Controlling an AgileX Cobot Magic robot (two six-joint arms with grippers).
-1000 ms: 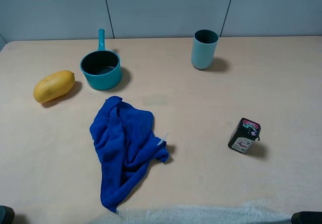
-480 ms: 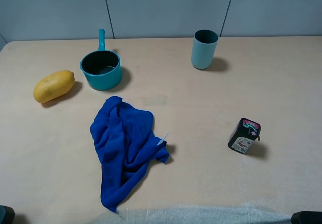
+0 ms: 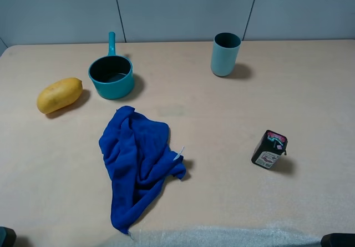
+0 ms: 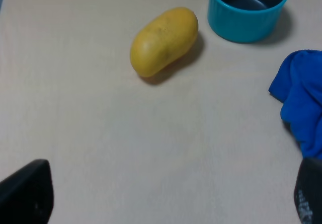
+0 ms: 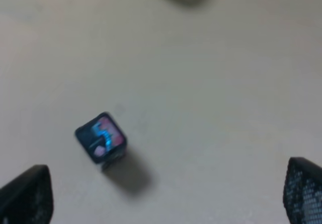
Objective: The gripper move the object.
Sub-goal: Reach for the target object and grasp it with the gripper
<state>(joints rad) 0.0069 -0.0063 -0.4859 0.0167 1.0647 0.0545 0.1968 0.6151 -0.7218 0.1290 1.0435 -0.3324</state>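
The object, a small black box (image 3: 269, 150) with pink, green and white label marks, stands on the table at the right; it also shows in the right wrist view (image 5: 101, 137). My right gripper (image 5: 161, 196) is open, its two dark fingertips (image 5: 27, 196) wide apart at the picture's corners, well apart from the box. My left gripper (image 4: 166, 196) is open and empty over bare table, with its fingertips (image 4: 27, 194) at the corners. In the high view only small dark arm parts (image 3: 337, 240) show at the front edge.
A teal cup (image 3: 225, 54) stands at the back right. A teal saucepan (image 3: 111, 75) and a yellow mango (image 3: 59, 94) are at the back left. A crumpled blue cloth (image 3: 136, 158) lies left of centre. A pale towel strip (image 3: 211, 237) lines the front edge.
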